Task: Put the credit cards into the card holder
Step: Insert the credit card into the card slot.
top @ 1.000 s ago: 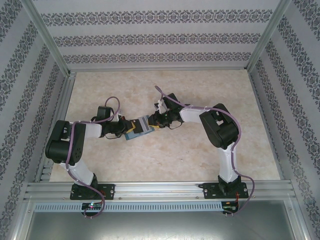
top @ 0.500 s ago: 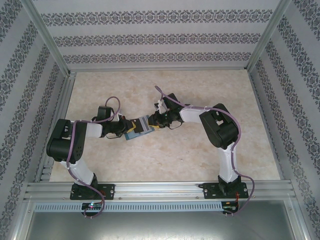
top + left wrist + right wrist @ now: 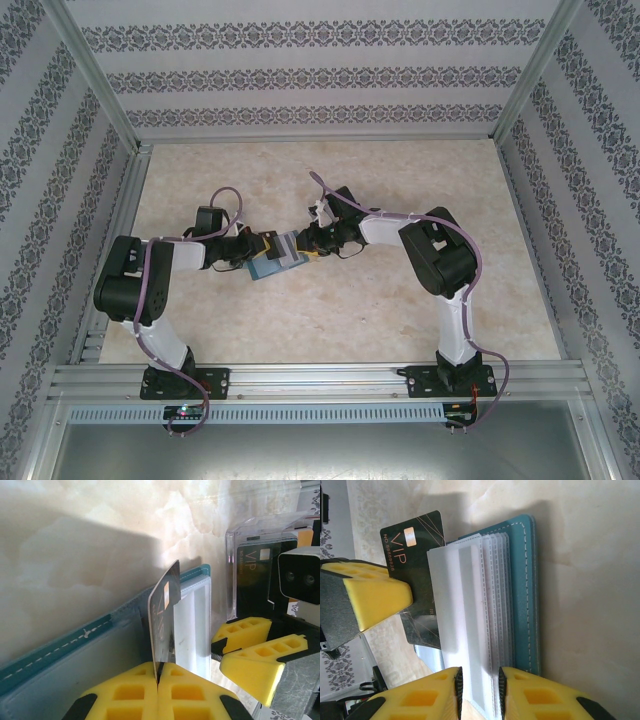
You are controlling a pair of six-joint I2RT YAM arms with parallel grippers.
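Your left claw point(image 3: 159, 675) is pressed together on the near edge of a dark card point(image 3: 164, 615). The card stands on edge straight ahead of the fingertips, its far end over the card holder point(image 3: 70, 665). The holder lies open on the counter point(image 3: 75, 550), under and ahead of that claw, with its white sleeves point(image 3: 196, 615) just right of the card. Your right claw point(image 3: 479, 676) is part open over the sleeve stack, and the teal cover lies flat to its right.

Your grip takes only a narrow strip of the card. If the leading edge meets a sleeve face or a stitched seam instead of a mouth, expect the card to pivot or slip out. The sleeves sit tight together and I cannot tell which pocket is open, so the card may slide between two sleeves instead of into one. If the right claw presses that pocket shut, pushing will likely drag the holder across the smooth counter. The claws are also near each other, with the clear tray point(image 3: 260, 530) just beyond, so a wide swing could knock either.
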